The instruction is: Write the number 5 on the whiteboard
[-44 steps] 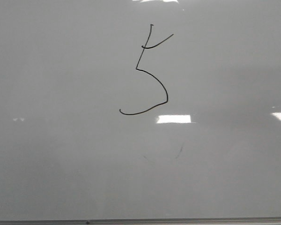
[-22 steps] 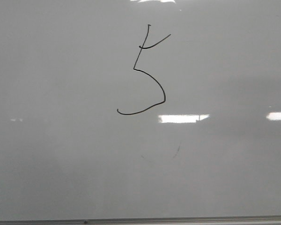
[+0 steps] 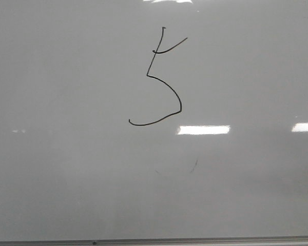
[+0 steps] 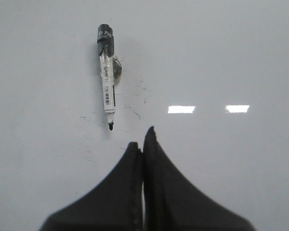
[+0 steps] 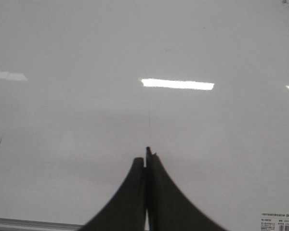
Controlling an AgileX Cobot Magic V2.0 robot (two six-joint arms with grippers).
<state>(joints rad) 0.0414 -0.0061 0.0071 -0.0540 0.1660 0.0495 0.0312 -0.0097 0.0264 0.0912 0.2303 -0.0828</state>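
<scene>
Both tools, left tool (image 4: 143, 139) and right tool (image 5: 147, 156), are sitting pressed together, empty; marker (image 4: 106, 79) is lying released on the whiteboard (image 3: 51, 179) since the number 5 (image 3: 159, 77) looks complete.

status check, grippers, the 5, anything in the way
Left gripper shut, empty; right gripper shut, empty. Number 5 drawn on whiteboard. Marker lying uncapped on board. Nothing obstructing.

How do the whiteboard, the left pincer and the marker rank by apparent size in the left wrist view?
1. whiteboard, fills the frame.
2. left pincer, though nearness to the camera inflates it.
3. marker, smallest, lying on the board.
</scene>
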